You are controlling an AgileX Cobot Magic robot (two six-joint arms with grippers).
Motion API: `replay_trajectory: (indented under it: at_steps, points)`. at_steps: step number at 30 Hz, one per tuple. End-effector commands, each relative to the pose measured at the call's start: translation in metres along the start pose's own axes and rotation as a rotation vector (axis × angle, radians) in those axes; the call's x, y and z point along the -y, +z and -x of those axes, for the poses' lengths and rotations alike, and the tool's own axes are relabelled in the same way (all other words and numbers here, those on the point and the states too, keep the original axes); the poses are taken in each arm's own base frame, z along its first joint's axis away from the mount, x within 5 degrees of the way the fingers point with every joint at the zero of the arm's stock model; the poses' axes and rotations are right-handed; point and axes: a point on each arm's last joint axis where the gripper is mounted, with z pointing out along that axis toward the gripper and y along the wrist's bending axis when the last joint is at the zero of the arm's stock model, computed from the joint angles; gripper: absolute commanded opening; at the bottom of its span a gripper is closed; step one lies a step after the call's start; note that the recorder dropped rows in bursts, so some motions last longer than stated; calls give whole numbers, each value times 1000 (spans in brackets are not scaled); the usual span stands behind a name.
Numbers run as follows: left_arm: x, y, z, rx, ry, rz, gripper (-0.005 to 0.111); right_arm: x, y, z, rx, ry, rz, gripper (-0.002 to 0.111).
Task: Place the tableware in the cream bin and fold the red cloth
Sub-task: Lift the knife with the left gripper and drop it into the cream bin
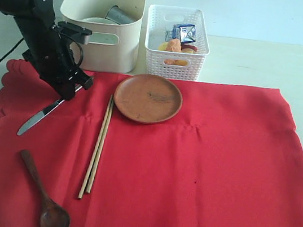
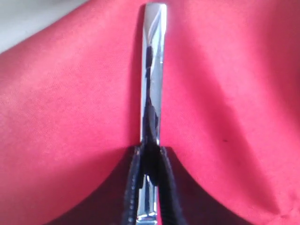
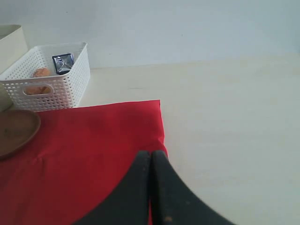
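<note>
My left gripper (image 1: 69, 92) is down on the red cloth (image 1: 200, 172), shut on the handle end of the silver knife (image 1: 39, 117). The left wrist view shows both fingers (image 2: 136, 187) pressed against the knife (image 2: 152, 70). The cream bin (image 1: 121, 46) behind holds the steel cup (image 1: 119, 14) and white bowl (image 1: 99, 21). On the cloth lie the brown plate (image 1: 148, 97), the chopsticks (image 1: 98, 145) and the wooden spoon (image 1: 47, 200). My right gripper (image 3: 151, 153) is shut and empty well back from the cloth's far corner (image 3: 84, 150); the exterior view does not show it.
A white lattice basket (image 1: 174, 60) with food items and a milk carton stands right of the cream bin. Pale tabletop (image 3: 225, 122) lies beyond the cloth's right edge. The plate (image 3: 14, 131) and basket (image 3: 51, 89) show in the right wrist view.
</note>
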Motion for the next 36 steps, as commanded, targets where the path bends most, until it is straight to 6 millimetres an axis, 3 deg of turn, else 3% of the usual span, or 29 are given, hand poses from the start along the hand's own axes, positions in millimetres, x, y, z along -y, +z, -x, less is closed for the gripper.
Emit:
replay_trajectory:
  at_steps: [1,9,17,25,30,36]
  points:
    - [3,-3,1,12,-2,-5,0,1,0,0,13,-6,-8,0]
    - [9,-67,0,92,15,5,0,1,0,0,13,-6,-8,0]
    - [19,-118,-8,148,30,3,0,1,0,0,13,-6,-8,0]
    - [28,-183,-12,390,43,47,0,1,0,0,11,-5,-8,0]
    - [29,-206,-1,618,14,69,0,1,0,0,11,-5,-8,0]
    - [23,-213,21,876,-64,88,0,1,0,0,11,-5,-8,0]
